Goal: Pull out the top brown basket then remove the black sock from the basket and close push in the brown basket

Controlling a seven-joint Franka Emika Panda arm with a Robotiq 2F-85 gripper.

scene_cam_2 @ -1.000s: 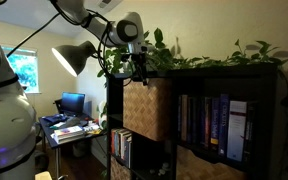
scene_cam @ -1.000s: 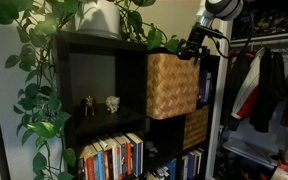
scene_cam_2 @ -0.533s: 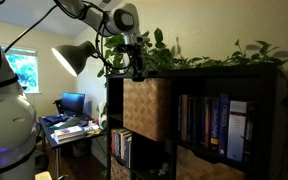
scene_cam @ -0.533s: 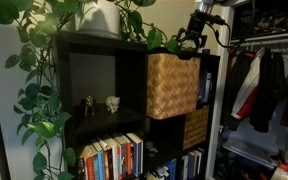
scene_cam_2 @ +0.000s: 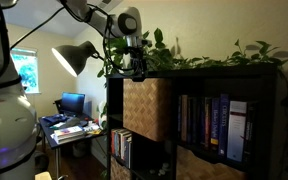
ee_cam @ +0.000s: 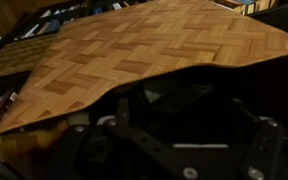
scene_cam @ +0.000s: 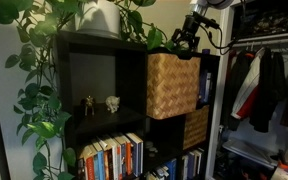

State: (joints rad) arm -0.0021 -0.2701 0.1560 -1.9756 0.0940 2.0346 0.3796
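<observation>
The top brown basket (scene_cam: 172, 85) is a light tan woven cube that sticks out of the dark shelf's upper cubby in both exterior views (scene_cam_2: 147, 108). In the wrist view its checkered weave (ee_cam: 154, 50) fills the upper half, with my dark gripper below it. My gripper (scene_cam: 187, 40) hangs just above the basket's top rim, in front of the plant leaves, and it also shows in an exterior view (scene_cam_2: 134, 66). In the wrist view the gripper (ee_cam: 179, 145) is in shadow but visible, and the jaws are fully open. I cannot make out the black sock.
A darker woven basket (scene_cam: 195, 128) sits in the cubby below. Books (scene_cam: 112, 158) fill the lower shelf and small animal figurines (scene_cam: 112, 103) stand in the open cubby. A trailing plant (scene_cam: 44, 90) drapes over the shelf top. Clothes (scene_cam: 264, 85) hang beside the shelf.
My gripper has risen a little from the basket's top rim and shifted slightly towards the shelf. The basket has not moved.
</observation>
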